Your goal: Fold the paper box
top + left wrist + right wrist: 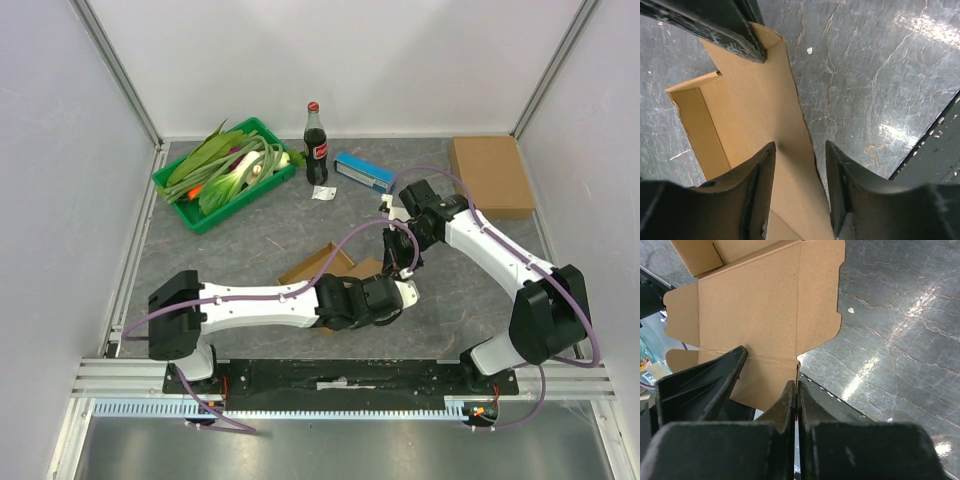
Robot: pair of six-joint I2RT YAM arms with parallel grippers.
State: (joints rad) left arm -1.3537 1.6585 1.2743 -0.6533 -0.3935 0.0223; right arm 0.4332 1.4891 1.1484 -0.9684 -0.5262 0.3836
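Two grips at once on one sheet. Holding the left gripper with jaws apart, straddling the free edge of a long flap, not yet clamping it. Pressing the right gripper tight together, apparently pinching the same cardboard at a notch in its short edge. Reading the paper box, in the left wrist view, as running from six o'clock between the fingers up to eleven o'clock, ending there under the right arm's dark finger, with the walled tray opening at nine o'clock. Placing it, from overhead, in the middle of the table, at about ten o'clock from the left jaws, long axis lying roughly eight to two o'clock, with the right gripper at twelve o'clock just beside. Judging both arms to be meeting at the same two o'clock end, with the left forearm lying alongside the tray and so nearer its body. Judging the coming fold to be hinging on that: needing to swing the flap toward nine o'clock, over the tray. Risking a crooked crease when pulling against the right pinch.
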